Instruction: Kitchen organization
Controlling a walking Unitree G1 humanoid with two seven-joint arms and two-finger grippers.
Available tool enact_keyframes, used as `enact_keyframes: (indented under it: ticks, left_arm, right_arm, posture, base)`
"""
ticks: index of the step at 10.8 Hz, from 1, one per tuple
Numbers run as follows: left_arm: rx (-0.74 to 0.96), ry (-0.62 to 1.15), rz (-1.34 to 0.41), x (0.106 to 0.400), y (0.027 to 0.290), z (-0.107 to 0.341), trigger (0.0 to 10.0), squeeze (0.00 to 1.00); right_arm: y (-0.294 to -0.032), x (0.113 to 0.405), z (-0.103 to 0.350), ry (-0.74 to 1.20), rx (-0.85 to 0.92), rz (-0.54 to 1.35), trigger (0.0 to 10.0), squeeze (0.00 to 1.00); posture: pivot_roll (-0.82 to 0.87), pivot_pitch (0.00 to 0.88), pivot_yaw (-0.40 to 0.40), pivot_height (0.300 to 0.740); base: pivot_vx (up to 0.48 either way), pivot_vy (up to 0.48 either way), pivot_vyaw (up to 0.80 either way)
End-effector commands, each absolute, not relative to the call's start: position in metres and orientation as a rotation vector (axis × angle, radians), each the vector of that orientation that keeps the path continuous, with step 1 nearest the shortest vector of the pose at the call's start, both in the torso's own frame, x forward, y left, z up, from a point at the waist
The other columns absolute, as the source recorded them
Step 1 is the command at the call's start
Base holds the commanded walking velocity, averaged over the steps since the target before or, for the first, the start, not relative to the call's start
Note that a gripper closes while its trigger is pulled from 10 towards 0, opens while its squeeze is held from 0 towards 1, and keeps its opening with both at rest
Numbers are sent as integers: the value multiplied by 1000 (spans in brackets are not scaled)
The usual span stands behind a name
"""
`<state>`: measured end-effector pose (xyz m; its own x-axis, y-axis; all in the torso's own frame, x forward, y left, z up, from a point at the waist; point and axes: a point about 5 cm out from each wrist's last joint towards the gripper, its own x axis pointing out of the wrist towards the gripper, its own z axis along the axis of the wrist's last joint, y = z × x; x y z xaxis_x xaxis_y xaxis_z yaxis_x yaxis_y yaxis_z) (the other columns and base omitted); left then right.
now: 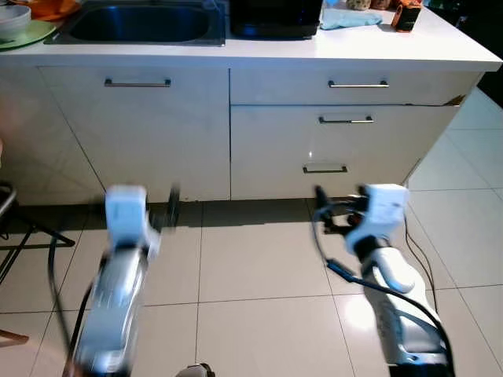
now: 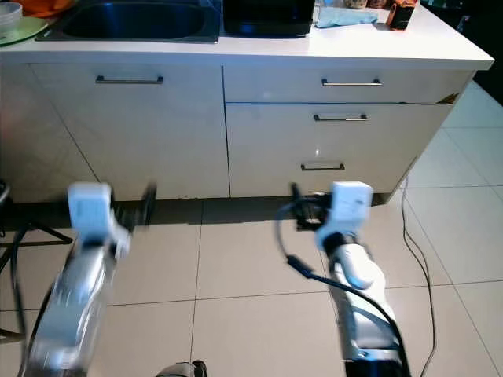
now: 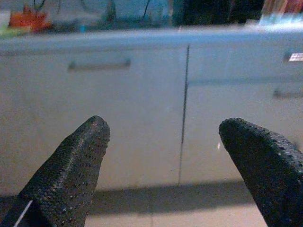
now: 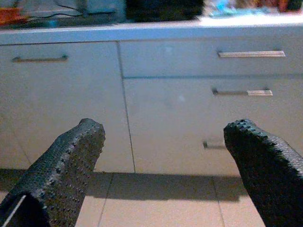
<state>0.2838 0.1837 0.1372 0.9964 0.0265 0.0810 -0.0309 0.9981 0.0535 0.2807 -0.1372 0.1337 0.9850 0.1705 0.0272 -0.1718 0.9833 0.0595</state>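
Kitchen counter [image 1: 377, 49] runs along the top of the head views, white drawers [image 1: 346, 119] and a cabinet door [image 1: 137, 126] below it. Both grippers hang over the tiled floor [image 1: 259, 267], facing those fronts and holding nothing: left gripper [image 3: 165, 161] spread wide, right gripper [image 4: 165, 161] equally wide. The left arm [image 1: 118, 290] is blurred. On the counter, a sink [image 1: 141, 23], blue cloth [image 1: 350, 17] and green plate [image 1: 27, 35] are cut off at the frame edge

Glossy tiled floor [image 1: 259, 267], smooth white counter [image 1: 354, 49] with brushed metal drawer handles [image 1: 357, 84], steel sink [image 1: 141, 23]. Pincer fingers [image 3: 71, 170] are matt black rubber, all bumpy and dotted.
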Motion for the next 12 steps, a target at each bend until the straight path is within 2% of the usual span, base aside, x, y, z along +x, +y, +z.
enact_keyframes:
  ticks: [1, 3, 6, 12]
  left_arm:
    - [52, -78, 34, 285, 181, 139, 10000, 0]
    - [20, -73, 6, 288, 174, 141, 10000, 0]
    - [3, -63, 21, 296, 172, 143, 10000, 0]
    - [15, -66, 39, 301, 172, 147, 10000, 0]
  right_arm:
    - [-134, 282, 147, -76, 21, 174, 10000, 0]
    - [-149, 287, 140, -3, 84, 82, 10000, 0]
    - [-137, 286, 147, -67, 105, 168, 10000, 0]
    - [-135, 289, 146, -67, 135, 179, 10000, 0]
  posture:
    - [-14, 52, -6, 740]
    - [-16, 48, -7, 740]
    - [-11, 39, -6, 740]
    - [-13, 36, -2, 740]
  base:
    - [0, 0, 0]
    - [0, 0, 0]
    - [0, 480, 0]
    - [0, 480, 0]
